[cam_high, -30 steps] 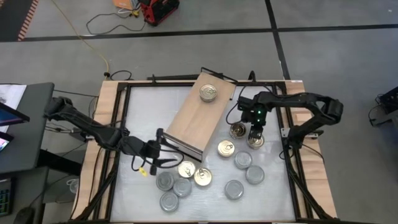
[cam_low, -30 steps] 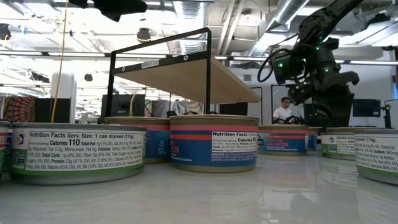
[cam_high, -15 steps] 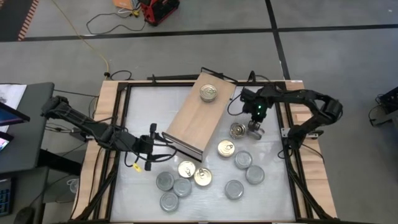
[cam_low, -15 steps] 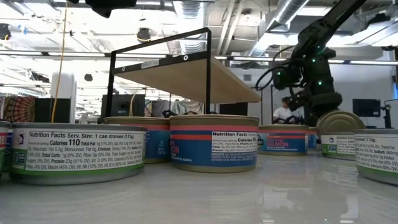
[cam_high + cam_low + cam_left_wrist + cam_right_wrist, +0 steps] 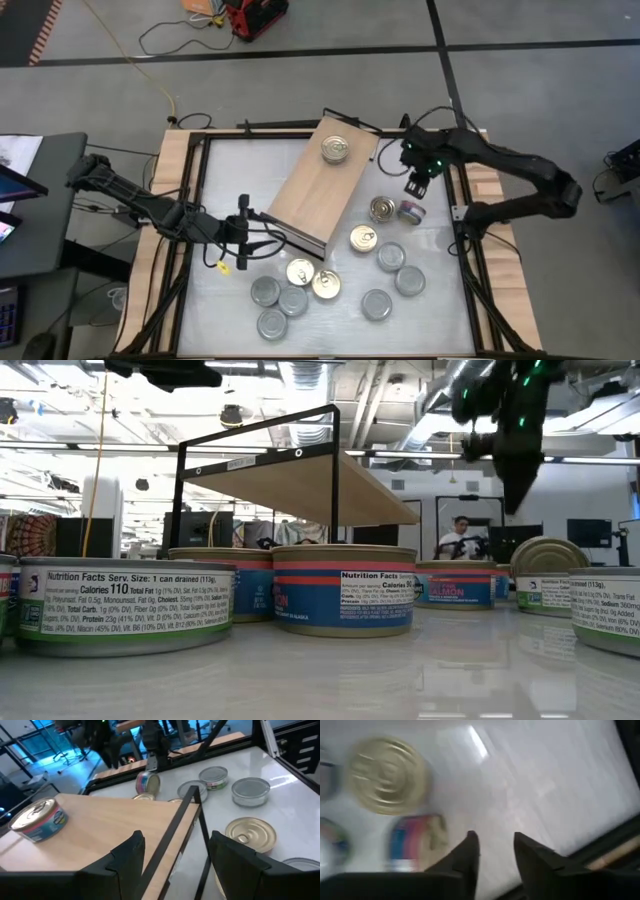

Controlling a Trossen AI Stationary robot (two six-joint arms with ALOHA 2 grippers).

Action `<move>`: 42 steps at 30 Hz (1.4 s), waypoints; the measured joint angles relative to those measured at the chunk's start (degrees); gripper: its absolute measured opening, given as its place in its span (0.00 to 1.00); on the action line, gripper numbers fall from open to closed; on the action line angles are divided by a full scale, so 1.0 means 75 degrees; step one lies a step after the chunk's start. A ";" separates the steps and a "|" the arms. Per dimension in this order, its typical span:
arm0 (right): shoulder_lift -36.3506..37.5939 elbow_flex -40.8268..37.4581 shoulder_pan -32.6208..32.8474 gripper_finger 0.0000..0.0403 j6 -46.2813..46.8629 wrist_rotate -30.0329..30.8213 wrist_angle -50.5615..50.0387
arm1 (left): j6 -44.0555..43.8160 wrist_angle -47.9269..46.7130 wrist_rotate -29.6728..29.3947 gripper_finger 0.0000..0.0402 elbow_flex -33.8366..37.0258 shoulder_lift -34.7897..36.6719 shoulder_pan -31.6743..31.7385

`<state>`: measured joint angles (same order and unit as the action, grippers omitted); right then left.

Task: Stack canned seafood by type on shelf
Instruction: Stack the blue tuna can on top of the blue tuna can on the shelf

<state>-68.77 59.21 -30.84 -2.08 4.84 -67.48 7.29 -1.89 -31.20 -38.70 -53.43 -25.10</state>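
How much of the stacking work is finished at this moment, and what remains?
Done: only one tin stands on the shelf. In hand: nothing; the right gripper hangs empty above a tin lying on its edge, and the left gripper waits at the shelf's near end, open. Left: about ten tins on the table, gold-lidded and grey-lidded.

One tin [image 5: 336,150] atop tilted-looking shelf [image 5: 310,190]; tipped tin [image 5: 411,211] beside it

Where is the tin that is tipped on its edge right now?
In the high view, the round metal tin on its edge stands on the white table's right side, beside a gold-lidded tin, just below the empty right gripper.
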 joint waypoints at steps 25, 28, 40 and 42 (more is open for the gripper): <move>-0.1140 -0.0620 0.2613 0.93 0.2540 0.0370 -0.0356 | -0.0678 -0.0046 0.0548 0.52 0.0000 -0.0006 0.0000; -0.1140 -0.0712 0.2618 0.91 0.2594 0.0190 -0.0353 | -0.0694 -0.0053 0.0548 0.52 0.0000 -0.0006 0.0000; -0.1143 -0.1290 0.3060 0.60 0.2896 0.0212 -0.0083 | -0.1308 0.0485 -0.0093 0.52 -0.0008 0.0000 0.0067; -0.1140 -0.1310 0.3213 0.54 0.2890 0.0295 0.0037 | -0.1578 0.0519 -0.0163 0.52 -0.0086 0.0038 0.0211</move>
<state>-77.32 49.39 -6.74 19.60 7.05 -67.21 -4.54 2.00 -32.43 -39.34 -53.15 -23.52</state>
